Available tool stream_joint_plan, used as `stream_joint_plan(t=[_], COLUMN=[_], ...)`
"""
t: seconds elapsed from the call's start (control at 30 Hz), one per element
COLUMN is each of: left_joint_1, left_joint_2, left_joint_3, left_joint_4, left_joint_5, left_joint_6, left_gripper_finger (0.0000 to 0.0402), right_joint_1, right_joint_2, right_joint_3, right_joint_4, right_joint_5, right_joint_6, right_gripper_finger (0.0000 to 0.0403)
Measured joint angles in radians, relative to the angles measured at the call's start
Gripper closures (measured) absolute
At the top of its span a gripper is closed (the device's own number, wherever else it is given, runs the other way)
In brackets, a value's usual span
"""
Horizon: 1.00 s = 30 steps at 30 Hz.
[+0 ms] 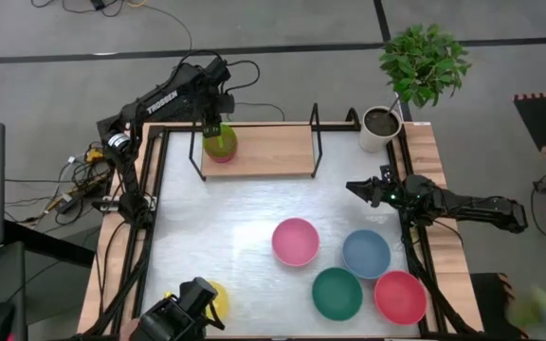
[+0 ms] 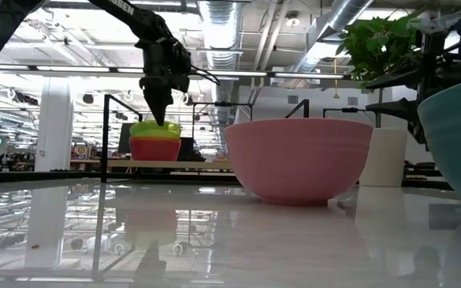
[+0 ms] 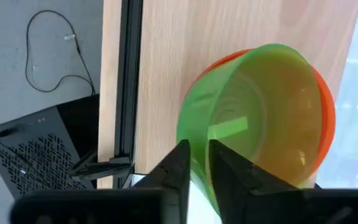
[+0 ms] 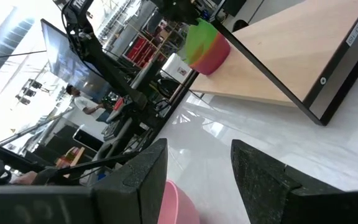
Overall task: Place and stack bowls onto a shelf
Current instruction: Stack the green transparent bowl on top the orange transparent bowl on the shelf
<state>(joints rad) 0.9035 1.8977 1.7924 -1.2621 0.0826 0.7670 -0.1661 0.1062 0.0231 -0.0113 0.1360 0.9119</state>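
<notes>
High view shows a large glossy white surface [image 1: 216, 227] inside a black metal frame. At its far edge sits the shelf [image 1: 263, 150], a flat board of pale wood grain with thin black upright posts. Most of the board to the right of the stack is bare.

Four larger smooth round plastic bowls lie on the near right of the surface: a pink bowl [image 1: 295, 241], a blue bowl [image 1: 365, 253], a teal bowl [image 1: 336, 293] and a red bowl [image 1: 400, 296]. The last three sit close together; the pink one stands slightly apart, with open white surface to its left.

On the shelf's left end, a lime-green bowl [image 3: 260, 112] nests in a small red bowl [image 3: 325, 106]. The left claw [image 3: 196, 165] straddles the green rim, fingers narrowly parted, one on each side.

The right claw [image 1: 360, 189] hovers open at the right edge, near a white plant pot [image 1: 380, 128].

A yellow bowl [image 1: 218, 299] shows at the near left edge.
</notes>
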Motion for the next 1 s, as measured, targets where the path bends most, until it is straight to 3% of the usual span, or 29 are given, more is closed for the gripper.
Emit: stream_joint_plan(t=[0.27,0.43,0.57,0.73,1.0], left_joint_1=[-0.002,-0.004,-0.004,0.005,0.013], left_joint_2=[0.000,0.000,-0.004,0.007,0.076], left_joint_3=[0.012,0.120,0.205,0.211,0.211], left_joint_4=[-0.010,-0.064,-0.118,-0.146,-0.161], left_joint_5=[0.000,0.003,0.068,0.089,0.124], left_joint_6=[-0.043,-0.064,-0.044,-0.047,-0.096], left_gripper_finger=[0.0268,0.0252,0.0287,0.0387,0.0401], right_joint_1=[0.000,0.000,0.000,0.000,0.000], right_joint_2=[0.000,0.000,0.000,0.000,0.000], right_joint_3=[0.000,0.000,0.000,0.000,0.000], right_joint_4=[0.000,0.000,0.000,0.000,0.000], right_joint_5=[0.000,0.000,0.000,0.000,0.000], right_joint_6=[-0.001,-0.002,-0.003,-0.003,-0.003], right_gripper_finger=[0.0200,0.0200,0.0200,0.0200,0.0200])
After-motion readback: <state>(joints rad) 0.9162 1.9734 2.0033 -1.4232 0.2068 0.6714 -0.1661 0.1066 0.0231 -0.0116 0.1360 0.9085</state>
